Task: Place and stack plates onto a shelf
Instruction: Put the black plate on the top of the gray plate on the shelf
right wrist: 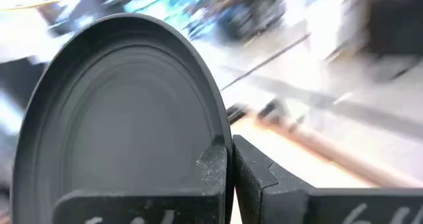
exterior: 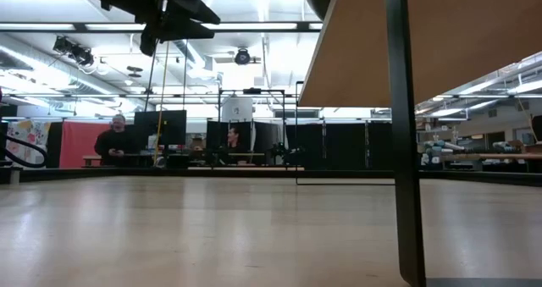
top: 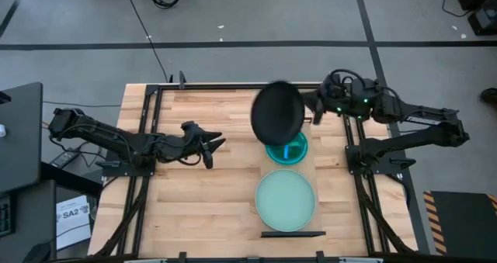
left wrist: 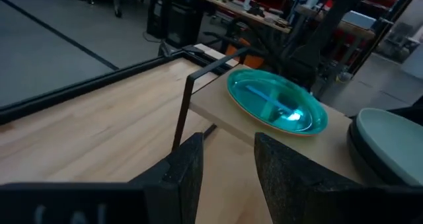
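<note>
Round matte black plate [top: 277, 113] clamped by right tool [top: 308, 110], frame centre-top; left tool [top: 211, 148] held apart, empty, over wood surface [top: 194, 201].

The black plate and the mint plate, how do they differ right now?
The black plate is held by its rim in the right gripper, up over the teal plate; the mint plate lies flat on the shelf. The black plate is dark and matte, the mint plate pale. Both are round and look similar in size.
</note>
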Action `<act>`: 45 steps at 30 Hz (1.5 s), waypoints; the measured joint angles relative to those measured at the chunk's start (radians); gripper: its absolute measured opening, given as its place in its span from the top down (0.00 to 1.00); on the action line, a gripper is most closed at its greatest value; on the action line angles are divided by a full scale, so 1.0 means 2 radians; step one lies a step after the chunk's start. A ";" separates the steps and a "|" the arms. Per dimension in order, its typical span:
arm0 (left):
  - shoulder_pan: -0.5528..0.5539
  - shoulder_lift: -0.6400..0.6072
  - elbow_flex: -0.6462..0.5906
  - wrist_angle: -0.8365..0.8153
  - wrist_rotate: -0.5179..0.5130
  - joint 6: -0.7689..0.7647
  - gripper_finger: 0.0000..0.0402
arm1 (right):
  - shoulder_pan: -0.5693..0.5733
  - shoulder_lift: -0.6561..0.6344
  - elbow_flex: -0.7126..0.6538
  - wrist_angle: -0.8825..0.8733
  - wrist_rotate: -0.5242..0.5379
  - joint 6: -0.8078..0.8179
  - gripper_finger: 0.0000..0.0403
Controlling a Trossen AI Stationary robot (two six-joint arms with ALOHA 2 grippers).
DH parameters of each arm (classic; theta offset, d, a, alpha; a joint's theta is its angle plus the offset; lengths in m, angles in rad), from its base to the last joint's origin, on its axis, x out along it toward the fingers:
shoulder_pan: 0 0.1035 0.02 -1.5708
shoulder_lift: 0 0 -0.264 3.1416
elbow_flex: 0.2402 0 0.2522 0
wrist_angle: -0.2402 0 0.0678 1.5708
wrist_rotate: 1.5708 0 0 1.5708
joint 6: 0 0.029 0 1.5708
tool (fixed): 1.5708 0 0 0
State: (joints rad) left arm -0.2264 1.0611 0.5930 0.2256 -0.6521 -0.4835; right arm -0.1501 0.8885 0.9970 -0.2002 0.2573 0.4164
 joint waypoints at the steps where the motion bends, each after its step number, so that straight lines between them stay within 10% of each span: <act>1: 0.000 0.000 0.000 0.000 0.000 0.006 0.65 | 0.000 -0.005 0.000 -0.015 -0.030 0.021 0.96; 8: 0.000 -0.008 0.000 -0.002 0.002 0.092 0.65 | 0.034 -0.008 0.000 -0.104 -0.162 0.112 0.96; 21: 0.000 -0.140 0.000 -0.034 0.040 0.246 0.65 | 0.168 0.068 0.000 -0.120 -0.153 0.157 0.96; 45: 0.000 -0.177 0.000 -0.139 0.041 0.181 0.65 | 0.226 0.154 0.000 -0.207 -0.151 0.177 0.96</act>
State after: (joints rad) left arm -0.2264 0.7063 0.5938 -0.0515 -0.5701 -0.1207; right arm 0.3012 1.1965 0.9970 -0.6148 -0.0441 0.7703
